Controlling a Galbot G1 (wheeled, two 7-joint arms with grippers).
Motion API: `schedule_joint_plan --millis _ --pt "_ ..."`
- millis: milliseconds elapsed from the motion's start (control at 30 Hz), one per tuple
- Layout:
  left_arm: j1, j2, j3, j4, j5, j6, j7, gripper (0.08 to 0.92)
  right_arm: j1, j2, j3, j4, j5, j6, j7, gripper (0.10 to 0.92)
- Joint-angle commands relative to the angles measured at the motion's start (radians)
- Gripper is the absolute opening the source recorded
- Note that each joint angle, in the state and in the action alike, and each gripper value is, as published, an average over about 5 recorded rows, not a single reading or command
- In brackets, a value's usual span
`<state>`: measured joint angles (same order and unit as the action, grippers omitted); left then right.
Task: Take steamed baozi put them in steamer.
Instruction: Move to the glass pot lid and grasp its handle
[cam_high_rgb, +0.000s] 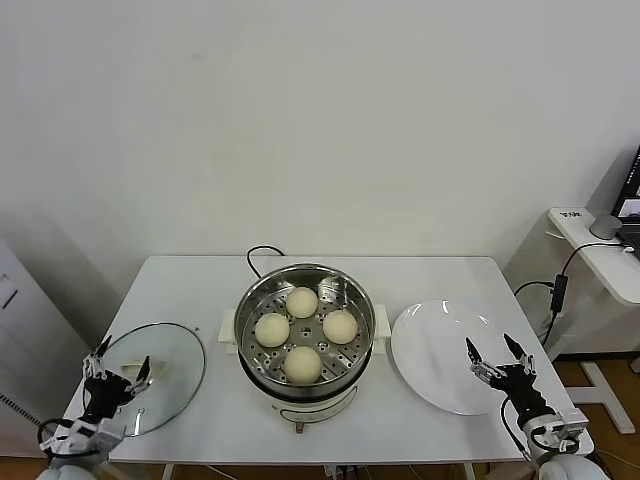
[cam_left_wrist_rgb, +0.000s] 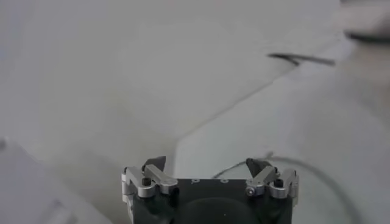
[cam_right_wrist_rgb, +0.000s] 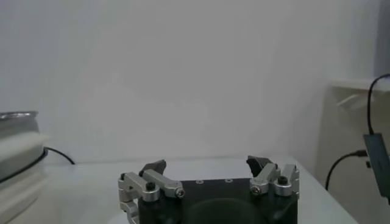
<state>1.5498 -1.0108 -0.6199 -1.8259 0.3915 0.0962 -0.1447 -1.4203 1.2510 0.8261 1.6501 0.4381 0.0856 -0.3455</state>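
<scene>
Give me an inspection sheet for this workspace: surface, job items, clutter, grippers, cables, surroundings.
Surface: white table, bare at the back.
Job items: four buns lie on the perforated tray of the steamer; plate to its right holds nothing.
Clutter: glass lid flat on the table, left of the steamer.
Grippers: left gripper open over the lid; right gripper open by the plate's near edge.
Cables: black cord behind the steamer; another by the side desk.
Surroundings: white wall; side desk at right.
</scene>
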Motion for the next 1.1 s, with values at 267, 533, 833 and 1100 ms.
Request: schedule_joint_plan --millis 267,533,833,1100 --pt "-0.046 -0.059 -0.121 0.325 0.899 -0.393 -0.172 0.823 -0.018 0.035 0.012 -0.004 -0.028 -0.001 -0.011 0.823" --pt "-0.058 -0.081 -0.13 0.354 0.967 -0.406 -0.214 0.823 -0.018 0.041 0.008 -0.012 -0.031 -0.003 -0.012 0.823" --pt "-0.14 -0.102 -0.124 0.401 0.994 -0.404 -0.237 0.823 -0.025 0.045 0.013 -0.02 -0.031 0.0 -0.019 0.823" --pt "-0.184 -0.113 -0.128 0.419 0.986 -0.388 -0.234 0.823 -0.022 0.044 0.008 -0.032 -0.037 0.001 -0.029 0.823"
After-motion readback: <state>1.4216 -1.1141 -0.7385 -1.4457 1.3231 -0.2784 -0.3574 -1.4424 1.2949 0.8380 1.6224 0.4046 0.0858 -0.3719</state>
